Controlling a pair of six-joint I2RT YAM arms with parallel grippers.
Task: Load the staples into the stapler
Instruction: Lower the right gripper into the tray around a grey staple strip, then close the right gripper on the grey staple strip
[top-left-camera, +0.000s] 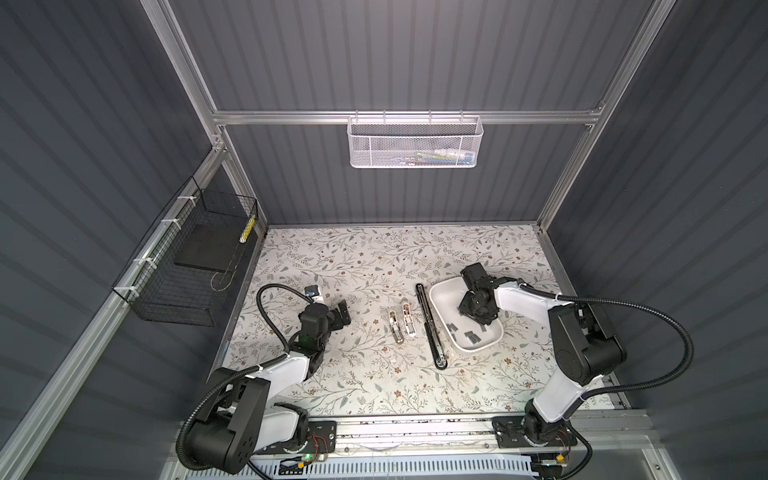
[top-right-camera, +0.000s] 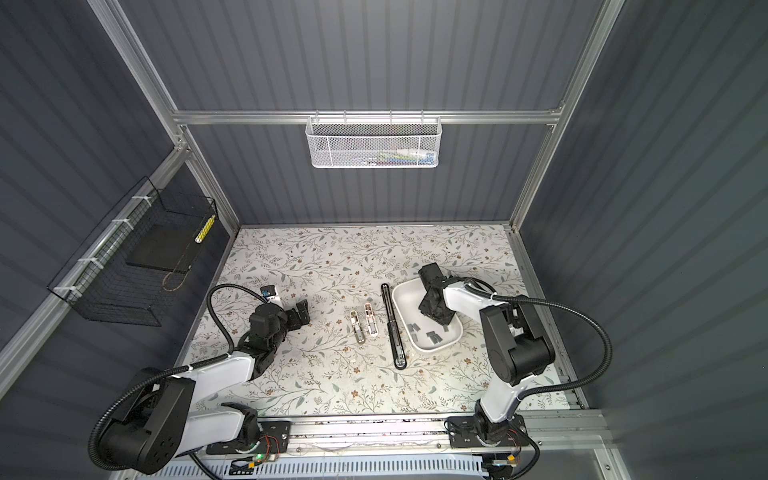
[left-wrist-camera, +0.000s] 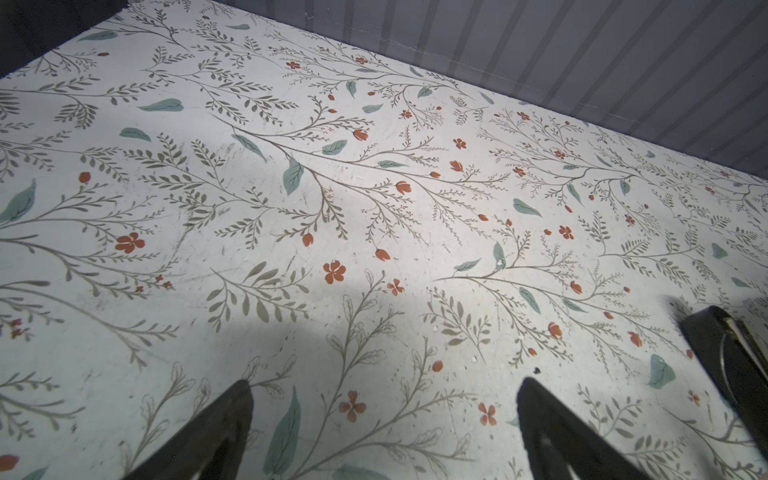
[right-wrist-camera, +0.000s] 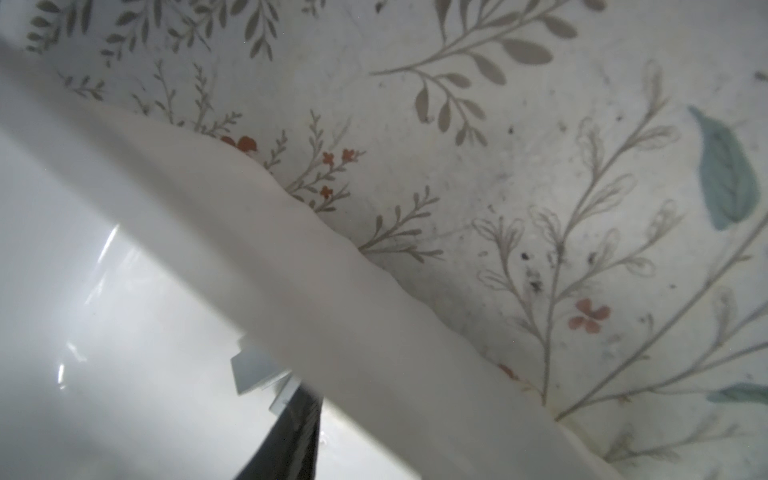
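In a top view, your right tool (top-left-camera: 477, 318) hangs over the tray (top-left-camera: 440, 293), and its own wrist hides the tips. From its wrist camera the tray rim is a blur, the staples (right-wrist-camera: 253, 372) just inside it are smeared, and one finger (right-wrist-camera: 291, 436) runs off the edge. What lies in the basket (top-left-camera: 415, 141) is too small to tell.

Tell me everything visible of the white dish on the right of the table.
The white dish is a shallow, glossy rounded rectangle, plastic or ceramic by its look, resting flat and angled on the floral table. Grey staples lie loose in its near end. The right gripper reaches down into it; whether its jaws hold anything cannot be told. The opened black stapler lies along its left side.
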